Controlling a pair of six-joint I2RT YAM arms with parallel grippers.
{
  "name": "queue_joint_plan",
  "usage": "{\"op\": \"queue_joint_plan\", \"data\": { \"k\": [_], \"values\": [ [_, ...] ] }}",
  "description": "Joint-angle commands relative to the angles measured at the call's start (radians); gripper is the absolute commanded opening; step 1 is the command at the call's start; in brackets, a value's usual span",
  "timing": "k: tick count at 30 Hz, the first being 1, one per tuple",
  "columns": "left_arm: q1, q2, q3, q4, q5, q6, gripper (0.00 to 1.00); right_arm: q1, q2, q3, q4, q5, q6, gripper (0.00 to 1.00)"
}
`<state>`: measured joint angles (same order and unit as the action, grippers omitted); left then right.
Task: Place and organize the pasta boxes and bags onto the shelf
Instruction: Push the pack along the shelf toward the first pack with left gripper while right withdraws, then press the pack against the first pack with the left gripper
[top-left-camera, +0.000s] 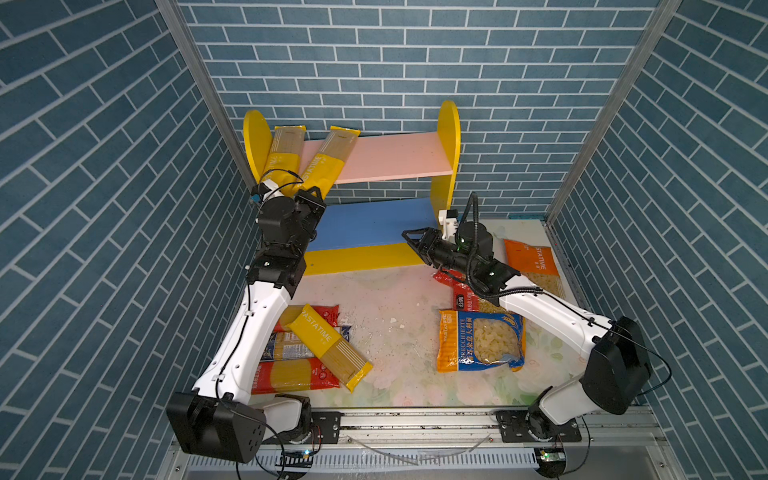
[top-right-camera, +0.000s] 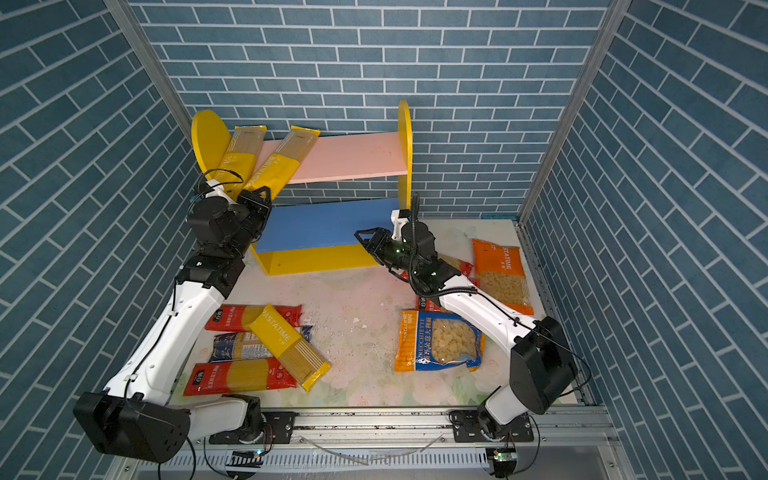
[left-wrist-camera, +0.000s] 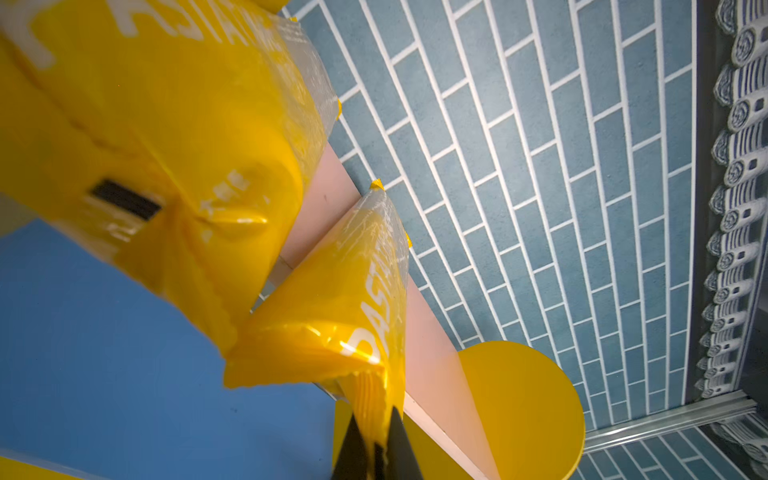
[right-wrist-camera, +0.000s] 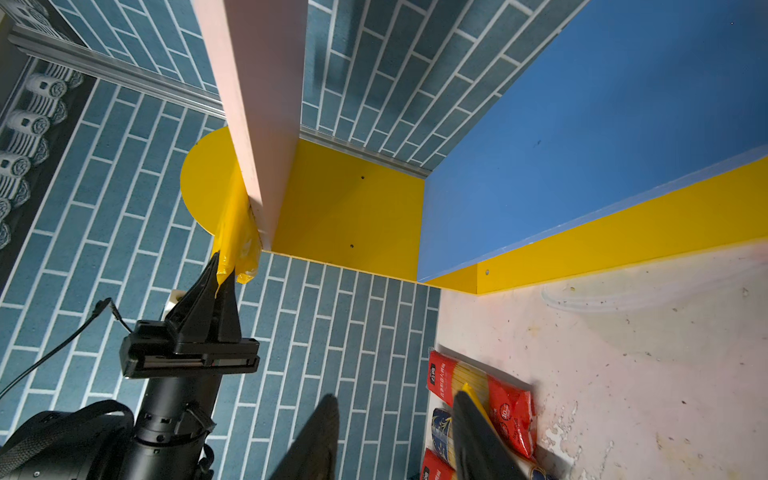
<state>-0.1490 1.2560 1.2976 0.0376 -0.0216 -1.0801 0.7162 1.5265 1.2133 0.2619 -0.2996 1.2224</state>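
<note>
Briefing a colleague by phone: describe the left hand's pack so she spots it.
On the shelf at the back wall, find the pink upper board. One yellow spaghetti pack lies beside the left side panel; the held pack, also yellow, slants nearer the board's middle.

Both top views look steeply down from high in front of the shelf (top-left-camera: 399, 158), holding it whole, and share nearly everything. The left wrist view sits close in front of its pink board (left-wrist-camera: 432, 374), facing up along it to the back wall (left-wrist-camera: 540, 166). The right wrist view, low before the shelf, looks across the blue board (right-wrist-camera: 582, 145); both wrist views share the pink board and one side panel (right-wrist-camera: 353, 208).
</note>
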Motion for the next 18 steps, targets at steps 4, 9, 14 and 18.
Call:
{"op": "queue_joint_plan", "data": {
  "k": [4,9,14,18],
  "values": [
    [0.017,-0.031,-0.057,0.094,-0.093,-0.072,0.0,0.002,-0.013,-0.03,0.024,-0.019,-0.017,0.45],
    [-0.016,-0.05,-0.069,0.135,-0.159,-0.052,0.0,0.001,-0.006,-0.025,0.014,-0.028,-0.03,0.45],
    [-0.088,-0.11,-0.129,0.2,-0.384,0.015,0.0,0.002,0.004,-0.012,0.009,-0.05,-0.036,0.45],
    [-0.15,-0.111,-0.156,0.262,-0.525,0.069,0.0,0.002,-0.009,-0.018,-0.016,-0.05,-0.06,0.45]
  ]
}}
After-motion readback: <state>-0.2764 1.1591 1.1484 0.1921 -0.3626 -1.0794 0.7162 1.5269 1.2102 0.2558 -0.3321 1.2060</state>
